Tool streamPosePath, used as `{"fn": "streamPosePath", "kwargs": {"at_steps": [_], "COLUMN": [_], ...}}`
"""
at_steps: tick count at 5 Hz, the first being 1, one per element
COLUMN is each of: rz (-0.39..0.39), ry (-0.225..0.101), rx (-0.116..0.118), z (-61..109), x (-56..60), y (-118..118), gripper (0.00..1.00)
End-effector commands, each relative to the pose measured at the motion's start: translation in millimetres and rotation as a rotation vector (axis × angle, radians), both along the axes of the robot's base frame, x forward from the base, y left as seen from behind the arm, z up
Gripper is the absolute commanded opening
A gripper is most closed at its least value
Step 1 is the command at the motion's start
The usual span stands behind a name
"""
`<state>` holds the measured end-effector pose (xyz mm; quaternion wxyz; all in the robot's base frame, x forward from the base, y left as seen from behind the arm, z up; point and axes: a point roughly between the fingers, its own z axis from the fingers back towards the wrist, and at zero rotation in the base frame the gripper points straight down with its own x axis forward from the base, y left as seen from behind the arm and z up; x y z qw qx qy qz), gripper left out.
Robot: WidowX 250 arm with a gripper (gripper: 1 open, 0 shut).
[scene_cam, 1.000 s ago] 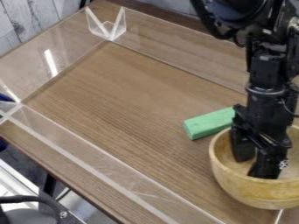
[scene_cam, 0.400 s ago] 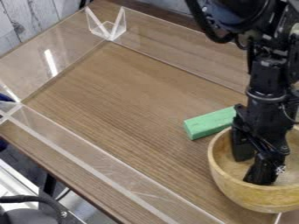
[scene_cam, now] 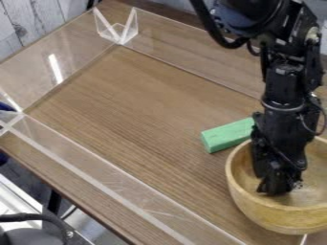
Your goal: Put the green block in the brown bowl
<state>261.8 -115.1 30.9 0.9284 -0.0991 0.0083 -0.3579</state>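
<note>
Reaching into the bowl (scene_cam: 276,212) on the wooden table (scene_cam: 134,110), the fingers' (scene_cam: 271,184) spread is unclear.

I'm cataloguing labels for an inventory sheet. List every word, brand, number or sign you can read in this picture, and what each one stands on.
No text can be read anywhere in this view.
Green block: no lettering shows.
Brown bowl: no lettering shows.
Robot arm: small pale marks, too small and blurred to tell whether they are text.
</note>
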Motion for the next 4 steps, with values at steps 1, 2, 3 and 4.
{"fn": "streamPosePath", "kwargs": {"at_steps": [1,2,3,4], "rz": [-0.007,0.036,0.074,0.128], "ry": [-0.055,-0.065,-0.067,-0.061], "rx": [-0.022,-0.013,-0.005,-0.011], "z": [10.1,23.0,32.0,35.7], "x": [6.0,5.9,6.1,10.4], "y": [6.2,3.7,0.7,2.9], "gripper": [0.0,1.0,1.0,1.0]}}
